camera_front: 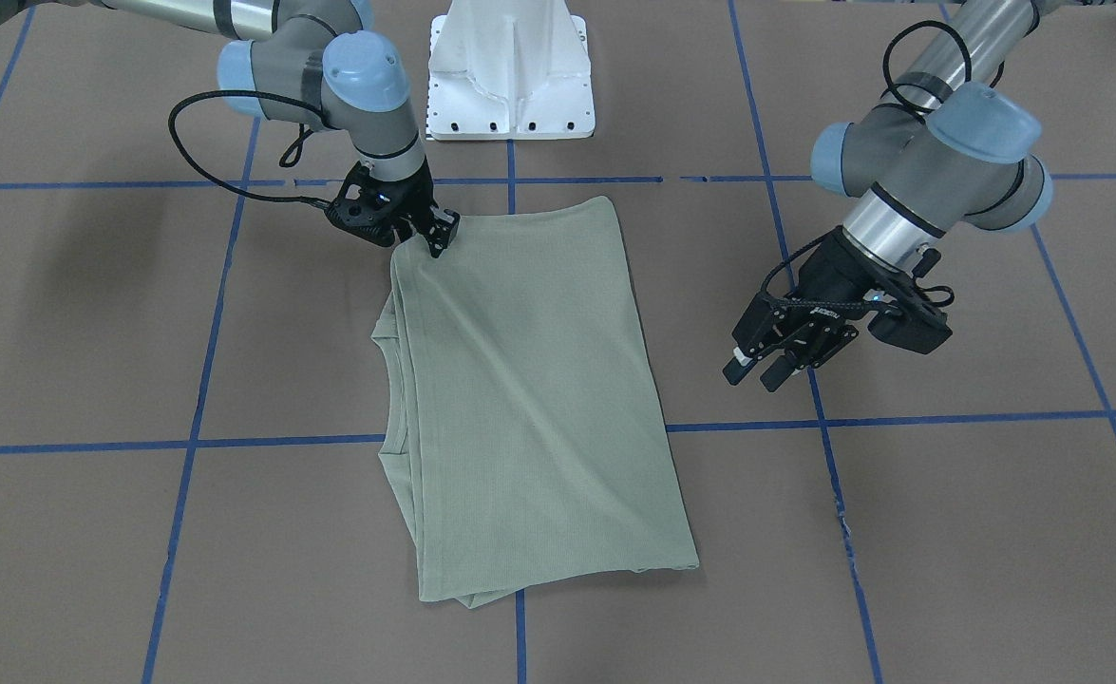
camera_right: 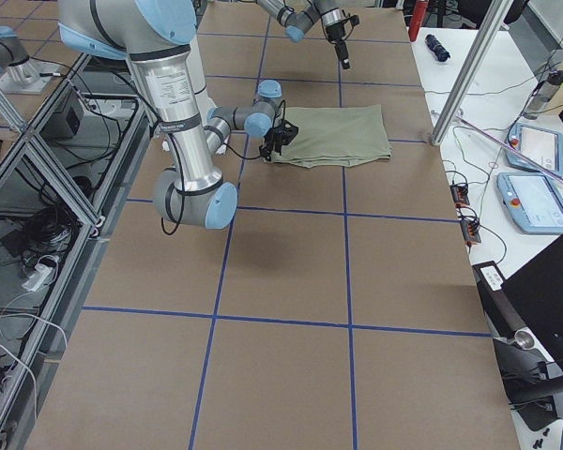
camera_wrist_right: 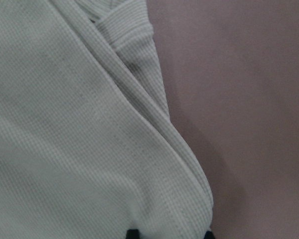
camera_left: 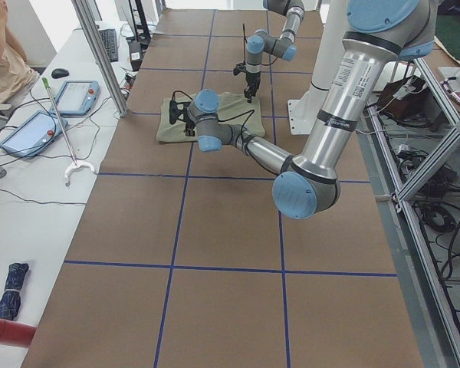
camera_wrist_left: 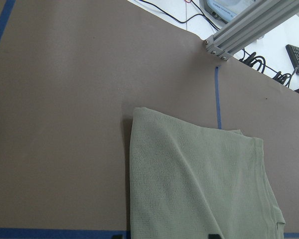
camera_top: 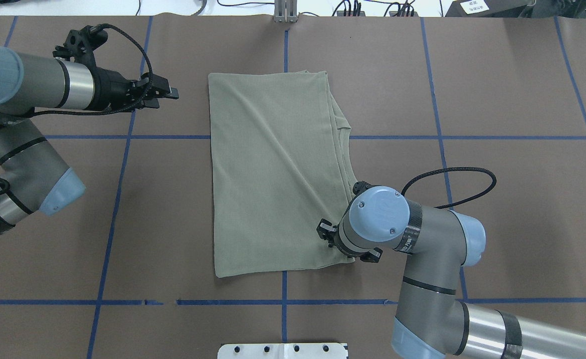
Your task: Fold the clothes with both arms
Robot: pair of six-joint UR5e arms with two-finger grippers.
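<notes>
Folded sage-green shirt point(camera_front: 529, 399) lies mid-table point(camera_front: 92, 332), stacked edges on the robot's right. Right gripper point(camera_front: 436, 235) is closing on the shirt corner nearest the robot; its wrist view is too close to say whether every layer will be caught. Risk: only the top layer is held, so the fold peels open on lift. Left gripper point(camera_front: 768, 366) hovers with fingers spread, well clear of the shirt. A one-sided pull would skew the stack.

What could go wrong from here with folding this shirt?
1. The right gripper is closing on just one corner of the shirt, while the left gripper hangs open, off the cloth. Pulling from that single corner could drag or skew the folded stack.
2. The right wrist view shows several loose layers at that edge. The pinch may hold only some of them, so the fold could slip apart.
</notes>
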